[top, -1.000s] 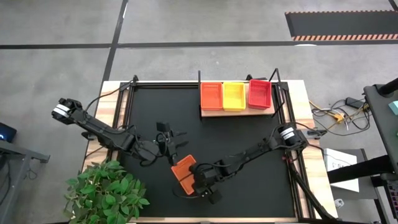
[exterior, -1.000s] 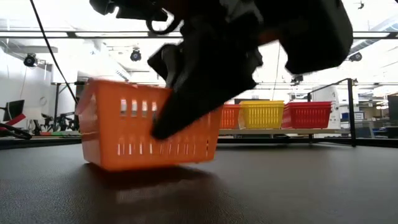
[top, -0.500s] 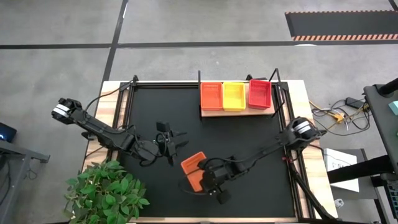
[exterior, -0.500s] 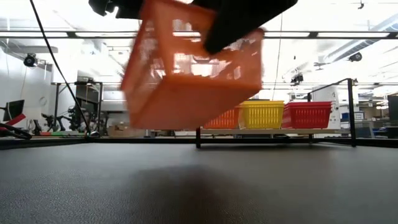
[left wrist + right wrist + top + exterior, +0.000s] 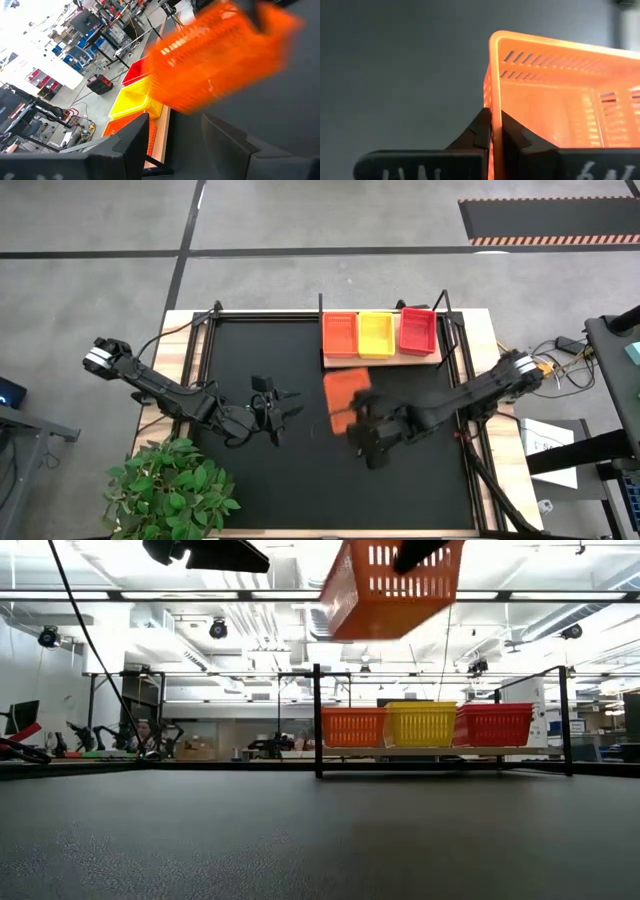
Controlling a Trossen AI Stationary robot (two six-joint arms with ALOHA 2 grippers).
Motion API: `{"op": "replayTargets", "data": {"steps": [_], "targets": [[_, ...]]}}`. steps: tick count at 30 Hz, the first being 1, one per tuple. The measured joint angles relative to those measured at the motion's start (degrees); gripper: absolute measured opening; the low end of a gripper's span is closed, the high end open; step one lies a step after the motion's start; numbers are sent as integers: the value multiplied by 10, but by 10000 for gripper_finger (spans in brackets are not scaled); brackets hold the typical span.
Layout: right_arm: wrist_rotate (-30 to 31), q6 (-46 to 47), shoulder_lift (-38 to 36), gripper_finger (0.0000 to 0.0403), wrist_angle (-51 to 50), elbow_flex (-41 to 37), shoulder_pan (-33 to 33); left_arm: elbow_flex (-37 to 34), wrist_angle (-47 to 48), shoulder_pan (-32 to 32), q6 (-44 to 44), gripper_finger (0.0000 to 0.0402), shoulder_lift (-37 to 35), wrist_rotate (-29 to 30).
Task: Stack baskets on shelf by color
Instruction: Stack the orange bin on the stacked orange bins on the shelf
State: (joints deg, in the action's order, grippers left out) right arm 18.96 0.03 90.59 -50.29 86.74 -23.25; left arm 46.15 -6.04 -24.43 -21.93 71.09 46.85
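My right gripper is shut on an orange basket, held high above the black mat just in front of the shelf. In the low view the basket hangs near the top of the picture. The shelf carries an orange basket, a yellow basket and a red basket side by side; they also show in the low view. My left gripper is open and empty over the mat's left middle. My right gripper pinches one long wall of the orange basket at its rim, one finger inside the basket and one outside. The basket is lifted clear of the mat, its open side up, reaching away from the fingers toward the shelf.
A green plant stands at the table's near left corner. Thin black posts rise at the shelf's corners. Black mat lies bare left of the shelf.
My right gripper has lifted the orange basket off the mat and carried it up and toward the far right, toward the shelf. The basket, which rested tilted on the mat a second ago, now hangs clear and high. My left gripper has kept still.
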Motion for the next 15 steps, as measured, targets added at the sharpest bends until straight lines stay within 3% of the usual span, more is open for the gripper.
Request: {"op": "replayTargets", "data": {"steps": [3, 10, 12, 15], "targets": [[49, 0, -38, 9, -29, 0, 23, 0, 0, 0, 0, 168, 0, 0], [48, -41, -91, 8, -36, -9, 140, 0, 0, 0, -2, 168, -1, 0], [34, -58, -94, 8, -29, -13, 182, -4, 1, 0, -10, 168, -2, 0], [-32, -96, -96, 8, 8, -30, 250, -6, 4, 0, -12, 168, -2, 0]]}}
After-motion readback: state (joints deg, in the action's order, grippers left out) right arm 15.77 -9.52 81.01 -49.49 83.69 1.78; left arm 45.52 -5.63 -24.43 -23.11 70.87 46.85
